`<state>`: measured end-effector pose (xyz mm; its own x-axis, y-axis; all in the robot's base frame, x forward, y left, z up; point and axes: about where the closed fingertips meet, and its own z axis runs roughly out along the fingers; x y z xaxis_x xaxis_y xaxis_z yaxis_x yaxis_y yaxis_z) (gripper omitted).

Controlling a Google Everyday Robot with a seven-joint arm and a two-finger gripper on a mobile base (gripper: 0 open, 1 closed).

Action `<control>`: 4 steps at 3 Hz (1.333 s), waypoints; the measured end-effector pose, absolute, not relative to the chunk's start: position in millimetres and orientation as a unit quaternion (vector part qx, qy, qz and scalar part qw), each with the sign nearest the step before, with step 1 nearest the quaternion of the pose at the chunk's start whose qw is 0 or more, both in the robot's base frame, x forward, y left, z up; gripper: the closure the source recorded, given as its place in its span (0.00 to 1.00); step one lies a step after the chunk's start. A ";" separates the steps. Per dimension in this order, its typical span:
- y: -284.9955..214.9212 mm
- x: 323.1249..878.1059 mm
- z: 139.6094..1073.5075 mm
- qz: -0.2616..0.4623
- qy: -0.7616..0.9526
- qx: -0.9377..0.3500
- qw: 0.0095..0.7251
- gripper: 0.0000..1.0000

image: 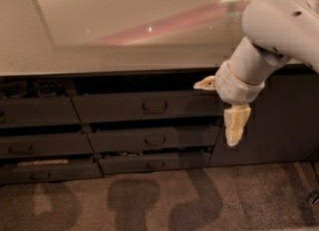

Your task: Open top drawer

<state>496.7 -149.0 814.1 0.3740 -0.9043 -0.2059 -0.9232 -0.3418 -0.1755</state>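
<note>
The top drawer [114,108] is a wide dark grey front under the counter's edge, with a small loop handle [155,106] at its centre. A dark gap shows above its front. My gripper [221,103] hangs at the drawer's right end, to the right of the handle and apart from it. It is open: one pale finger [205,83] points left near the drawer's top edge, and the other finger [236,124] points down past its lower right corner. Nothing is between them.
Two narrower drawers [154,139] [155,164] sit ajar below the top one. More drawers [35,113] fill the left column, the upper one showing items inside. A dark cabinet door [289,120] stands at the right. Above is the pale countertop [124,26], below is carpet [159,200].
</note>
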 end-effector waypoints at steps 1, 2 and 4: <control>-148.6 490.7 809.1 -0.005 0.531 -0.835 0.145 0.00; -148.5 487.4 804.0 -0.022 0.512 -0.845 0.153 0.00; -149.0 491.2 801.2 -0.031 0.499 -0.853 0.150 0.00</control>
<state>491.2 -149.0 801.2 0.4993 -0.8609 -0.0975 -0.8423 -0.4559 -0.2874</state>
